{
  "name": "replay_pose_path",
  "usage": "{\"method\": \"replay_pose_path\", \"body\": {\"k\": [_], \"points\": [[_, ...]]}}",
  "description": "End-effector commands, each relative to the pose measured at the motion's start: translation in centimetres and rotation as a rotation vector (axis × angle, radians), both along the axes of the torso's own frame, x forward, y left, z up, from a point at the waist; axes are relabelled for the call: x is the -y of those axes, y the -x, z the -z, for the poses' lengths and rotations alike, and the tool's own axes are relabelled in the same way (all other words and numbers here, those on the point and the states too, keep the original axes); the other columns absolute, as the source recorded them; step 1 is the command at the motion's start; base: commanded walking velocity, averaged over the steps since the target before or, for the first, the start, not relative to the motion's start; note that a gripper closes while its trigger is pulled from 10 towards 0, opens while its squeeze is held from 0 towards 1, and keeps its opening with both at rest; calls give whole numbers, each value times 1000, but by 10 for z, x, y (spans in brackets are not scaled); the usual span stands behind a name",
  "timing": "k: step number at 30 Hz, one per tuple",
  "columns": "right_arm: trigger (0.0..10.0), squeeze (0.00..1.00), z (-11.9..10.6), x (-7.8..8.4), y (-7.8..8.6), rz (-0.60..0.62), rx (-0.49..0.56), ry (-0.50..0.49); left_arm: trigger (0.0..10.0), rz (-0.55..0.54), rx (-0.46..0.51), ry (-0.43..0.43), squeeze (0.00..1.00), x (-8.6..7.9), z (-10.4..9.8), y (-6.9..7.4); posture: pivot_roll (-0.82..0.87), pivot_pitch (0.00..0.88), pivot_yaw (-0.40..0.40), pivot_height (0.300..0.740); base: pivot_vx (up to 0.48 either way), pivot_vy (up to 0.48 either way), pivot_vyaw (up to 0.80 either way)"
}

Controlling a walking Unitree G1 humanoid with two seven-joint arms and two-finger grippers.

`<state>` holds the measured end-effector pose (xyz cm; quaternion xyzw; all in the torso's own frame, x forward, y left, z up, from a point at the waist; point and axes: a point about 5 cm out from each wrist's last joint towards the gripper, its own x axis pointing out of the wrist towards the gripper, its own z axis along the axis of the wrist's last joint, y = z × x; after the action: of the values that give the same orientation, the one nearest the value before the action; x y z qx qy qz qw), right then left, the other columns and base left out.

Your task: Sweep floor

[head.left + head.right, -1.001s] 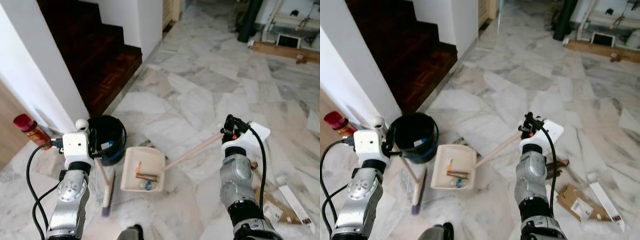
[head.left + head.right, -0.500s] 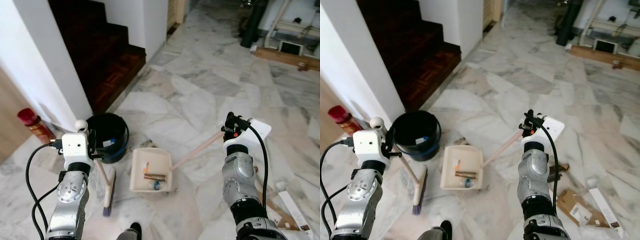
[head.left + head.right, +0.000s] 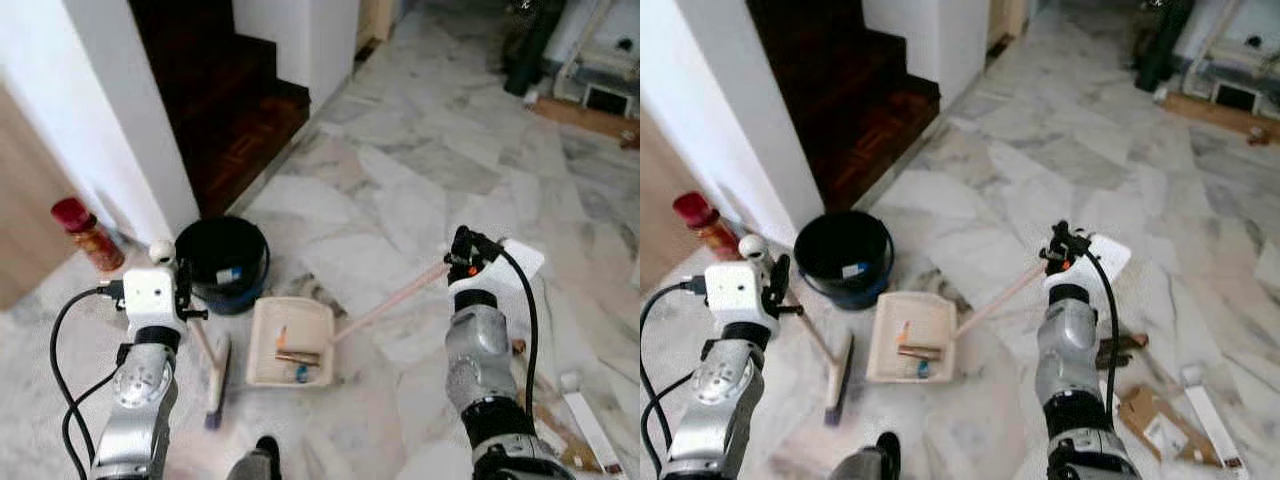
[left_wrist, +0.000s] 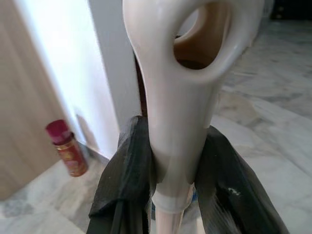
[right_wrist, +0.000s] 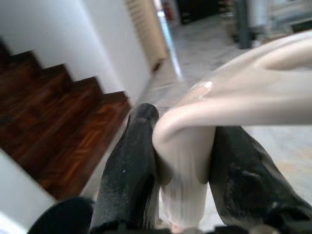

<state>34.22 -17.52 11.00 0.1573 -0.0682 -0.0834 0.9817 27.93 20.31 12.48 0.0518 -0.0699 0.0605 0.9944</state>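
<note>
- Marble floor [image 3: 400,190], grey-white, runs from the dark wooden stairs [image 3: 235,110] outward.
- Black bucket [image 3: 222,262] stands near the stairs, just beside the dustpan.
- Cream dustpan [image 3: 291,342] lies on the floor with small rubbish inside; the right pincer [image 5: 178,195] holds its long handle end.
- Broom [image 3: 215,375] rests with its head on the floor, left of the dustpan; the left pincer [image 4: 170,180] is closed around its handle.
- Red bottle [image 3: 88,233] stands at the wall.

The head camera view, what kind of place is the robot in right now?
Probably a home hallway at the foot of a staircase: dark wooden stairs, a marble floor, and a black bucket beside a dustpan.
</note>
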Motion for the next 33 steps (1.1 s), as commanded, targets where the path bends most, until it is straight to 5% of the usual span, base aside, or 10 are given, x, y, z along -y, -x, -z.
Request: {"method": "replay_pose_path", "body": {"k": [1,21,33], "points": [[10000,0,-17,4,-3,25,80,-37,10000,-12,26,-24,0,-2,-7,1,121,138,-19,740,0,0,725],[10000,0,-23,5,-3,30,114,-64,10000,-33,15,-21,0,-4,-3,3,118,130,-18,740,139,0,83],[10000,0,-42,41,4,333,142,50,10000,-20,18,-21,0,-3,-2,3,114,119,-15,740,41,0,0]]}}
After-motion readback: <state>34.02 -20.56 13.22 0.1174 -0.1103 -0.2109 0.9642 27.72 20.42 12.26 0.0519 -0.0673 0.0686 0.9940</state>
